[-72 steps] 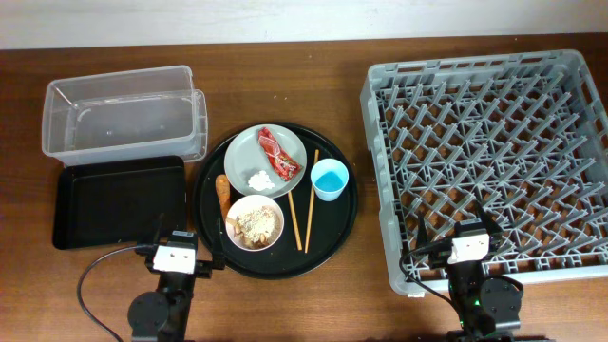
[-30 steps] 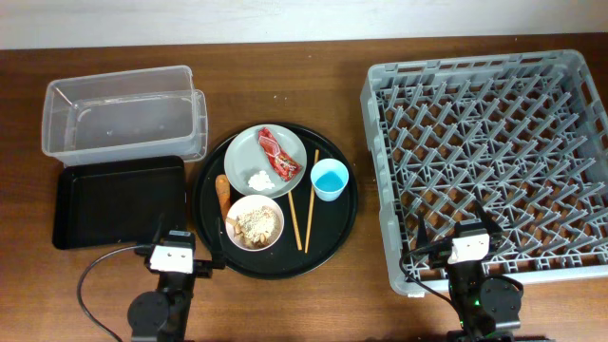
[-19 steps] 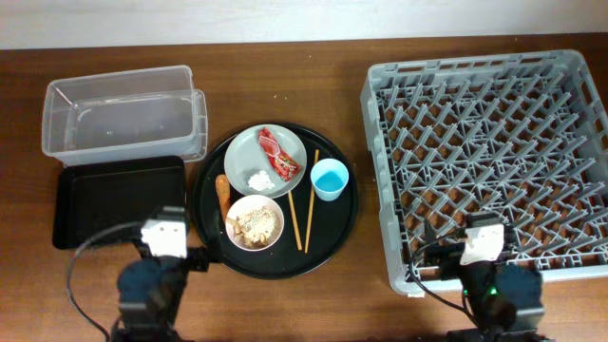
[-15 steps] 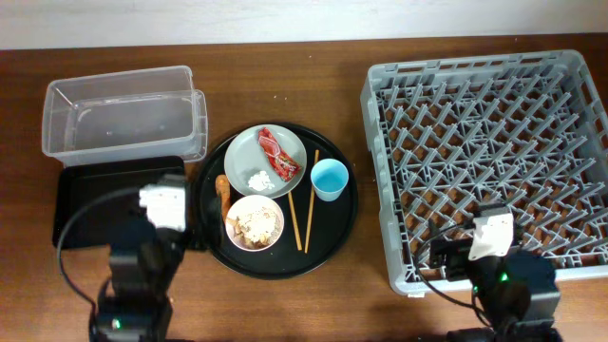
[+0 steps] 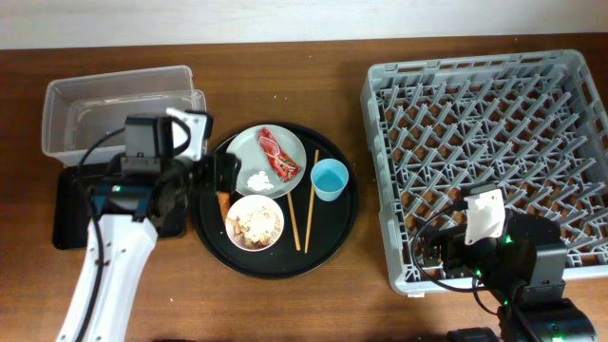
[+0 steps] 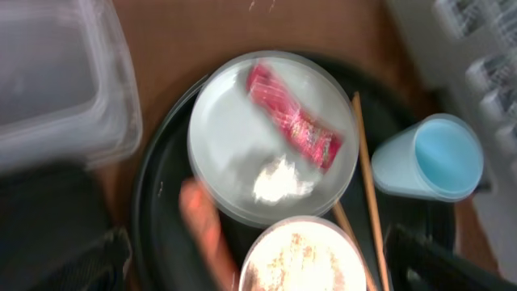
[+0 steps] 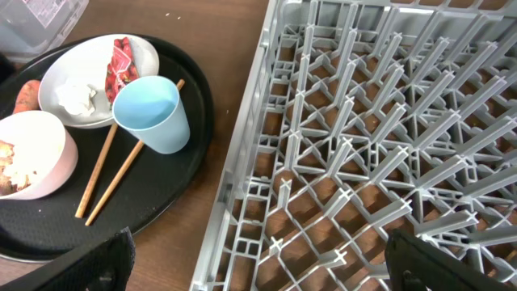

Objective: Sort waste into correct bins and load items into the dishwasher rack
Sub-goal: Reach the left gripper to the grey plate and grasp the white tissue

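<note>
Little of the task can be judged done. Nothing is seen in the clear tub (image 5: 114,78), the shallow black tray (image 5: 68,204) or the dishwasher rack (image 5: 494,142). Everything is gathered on the round black tray (image 5: 332,233) on the table (image 5: 332,304). The red wrapper (image 5: 279,154) and the white tissue (image 5: 258,180) lie on the grey-green plate (image 5: 245,150). The rice scraps (image 5: 253,223) are held in the pinkish bowl (image 5: 281,228), with the carrot stick (image 5: 224,202) just beside it. The chopsticks (image 5: 302,204) and the blue cup (image 5: 330,179) are set to the right.

The left claw (image 5: 224,177) is poised over the plate's left edge, jaws spread wide and gripping nothing. The right claw (image 5: 429,253) is likewise spread wide and empty, above the rack's near-left corner. Four pieces of waste are left to be binned and four items to be racked — the first pick is judged not yet made.
</note>
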